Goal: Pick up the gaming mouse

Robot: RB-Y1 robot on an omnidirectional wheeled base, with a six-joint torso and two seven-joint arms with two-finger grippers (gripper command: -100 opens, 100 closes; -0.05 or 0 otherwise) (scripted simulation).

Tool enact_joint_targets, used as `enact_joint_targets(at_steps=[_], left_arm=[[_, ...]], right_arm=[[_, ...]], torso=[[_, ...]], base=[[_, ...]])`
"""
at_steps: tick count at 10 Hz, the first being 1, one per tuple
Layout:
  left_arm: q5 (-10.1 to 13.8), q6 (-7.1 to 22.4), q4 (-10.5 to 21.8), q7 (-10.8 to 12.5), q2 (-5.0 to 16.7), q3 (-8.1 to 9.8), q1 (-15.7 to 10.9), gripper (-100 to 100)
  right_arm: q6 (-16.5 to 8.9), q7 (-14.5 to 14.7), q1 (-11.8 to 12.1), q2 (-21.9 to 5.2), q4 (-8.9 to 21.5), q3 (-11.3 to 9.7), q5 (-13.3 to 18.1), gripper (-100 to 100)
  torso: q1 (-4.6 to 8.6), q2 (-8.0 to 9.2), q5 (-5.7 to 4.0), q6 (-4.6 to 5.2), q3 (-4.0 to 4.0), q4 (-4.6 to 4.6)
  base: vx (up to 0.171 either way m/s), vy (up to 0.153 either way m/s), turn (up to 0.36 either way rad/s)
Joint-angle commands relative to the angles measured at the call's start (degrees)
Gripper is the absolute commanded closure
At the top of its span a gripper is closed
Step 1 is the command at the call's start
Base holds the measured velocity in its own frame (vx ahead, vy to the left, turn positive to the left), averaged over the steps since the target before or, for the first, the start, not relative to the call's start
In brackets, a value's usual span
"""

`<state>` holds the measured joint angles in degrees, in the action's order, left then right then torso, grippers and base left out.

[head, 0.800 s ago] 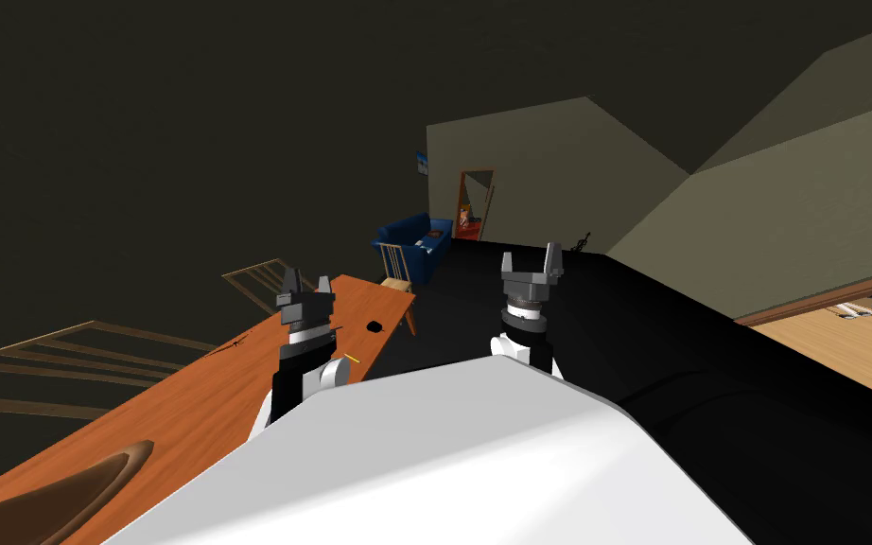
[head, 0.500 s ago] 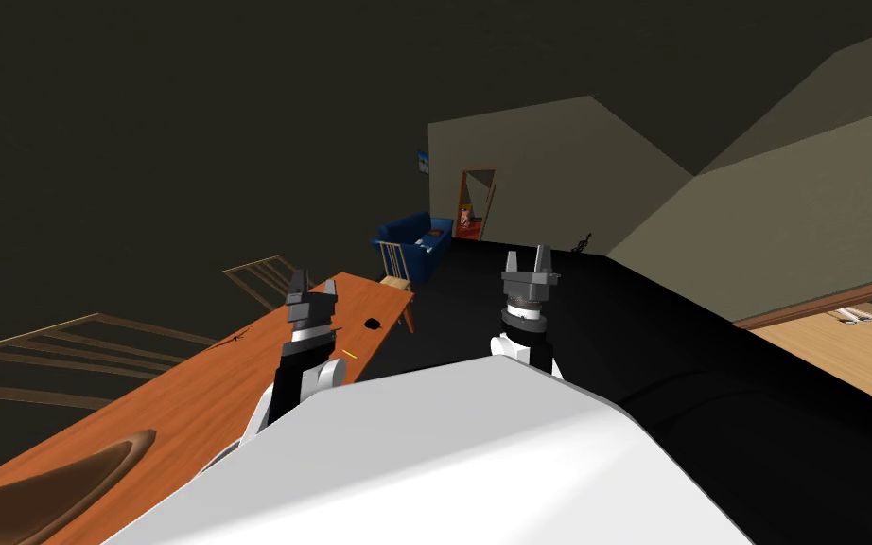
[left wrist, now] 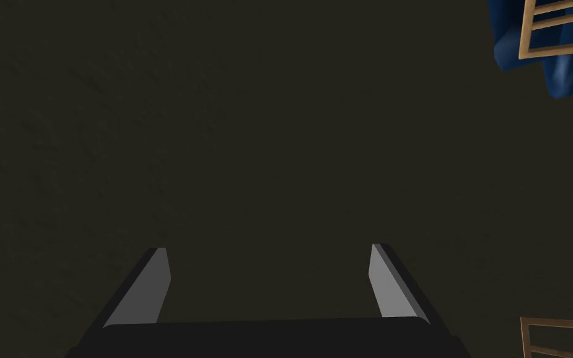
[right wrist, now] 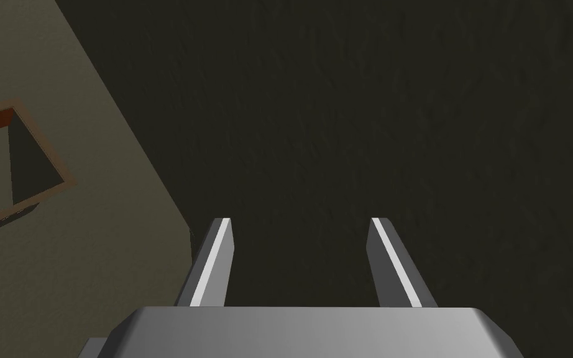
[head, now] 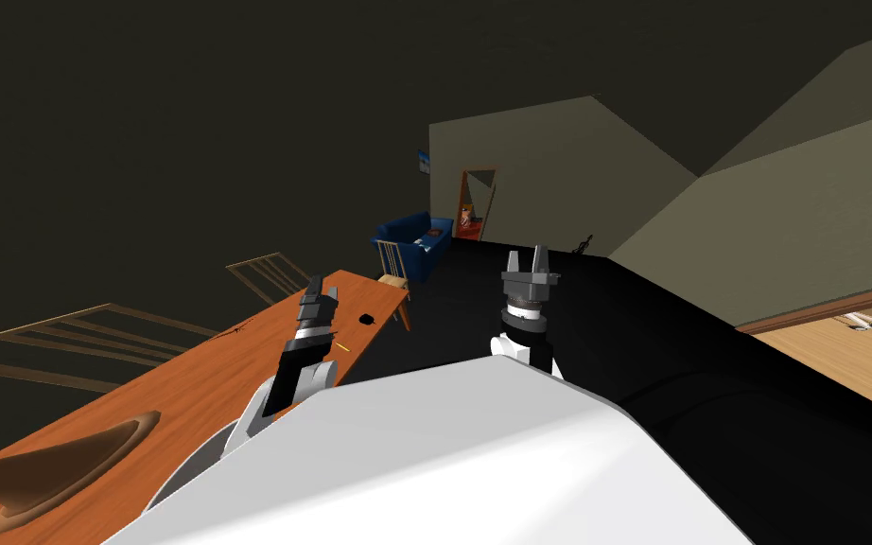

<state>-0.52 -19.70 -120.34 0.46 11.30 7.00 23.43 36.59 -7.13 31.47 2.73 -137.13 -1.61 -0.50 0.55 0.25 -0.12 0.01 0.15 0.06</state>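
A small black gaming mouse (head: 365, 318) lies near the far end of a long orange table (head: 188, 397). My left gripper (head: 316, 284) hovers over the table, a short way short of the mouse and to its left, turned edge-on to the head camera. In the left wrist view that gripper (left wrist: 270, 255) is open with nothing between its fingers, facing a dark wall. My right gripper (head: 527, 254) is raised off to the right of the table over a black area; in the right wrist view it (right wrist: 301, 224) is open and empty.
A thin yellow stick (head: 342, 347) lies on the table near the left forearm. A dark wooden bowl (head: 56, 464) sits at the table's near end. A wooden chair (head: 393, 265) and a blue sofa (head: 415, 235) stand beyond the far end, and chair backs (head: 75, 341) line the left side.
My left hand has rolled edge-on and moved forward toward the mouse. The right wrist has turned, so its fingers look closer together. The head view has shifted slightly.
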Motion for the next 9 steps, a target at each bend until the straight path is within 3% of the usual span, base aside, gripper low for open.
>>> enact_joint_targets(at_steps=[1, 2, 3, 5, 8, 9], left_arm=[[-0.4, 2.0, 2.9, -1.5, 2.2, 0.74, -1.3, -100], [-0.5, 3.4, 4.9, -2.3, 3.6, 1.23, -2.1, -100], [-0.5, 3.4, 5.6, -2.3, 3.6, 1.23, -2.1, -100], [-0.7, 6.6, 9.1, -4.1, 6.3, 2.12, -3.8, -100], [-0.7, 8.3, 12.4, -5.0, 7.6, 2.5, -4.8, -100], [-0.7, 10.2, 14.3, -5.9, 8.9, 2.84, -5.8, -100]], right_arm=[[0.0, 0.0, 0.0, 0.0, 0.0, 0.0, 0.0, 0], [0.0, 0.0, 0.0, 0.0, 0.0, 0.0, 0.0, 0], [0.0, 0.0, 0.0, 0.0, 0.0, 0.0, 0.0, 0], [0.0, 0.0, 0.0, 0.0, 0.0, 0.0, 0.0, 0], [0.0, 0.0, 0.0, 0.0, 0.0, 0.0, 0.0, 0], [0.0, 0.0, 0.0, 0.0, 0.0, 0.0, 0.0, 0]], torso=[[0.0, 0.0, 0.0, 0.0, 0.0, 0.0], [-0.04, -0.01, 0.01, 0.0, 0.0, 0.0], [-0.07, -0.01, 0.01, 0.0, -0.01, 0.0], [-0.24, -0.12, 0.05, 0.0, -0.07, -0.02], [-0.27, -0.13, 0.05, 0.0, -0.07, -0.03], [-0.35, -0.17, 0.07, 0.0, -0.09, -0.03]], base=[[-0.071, -0.136, 0.036], [-0.069, -0.125, 0.027], [-0.043, -0.088, 0.007], [-0.04, -0.098, 0.013], [-0.035, -0.07, 0.006], [-0.018, -0.063, -0.003]])
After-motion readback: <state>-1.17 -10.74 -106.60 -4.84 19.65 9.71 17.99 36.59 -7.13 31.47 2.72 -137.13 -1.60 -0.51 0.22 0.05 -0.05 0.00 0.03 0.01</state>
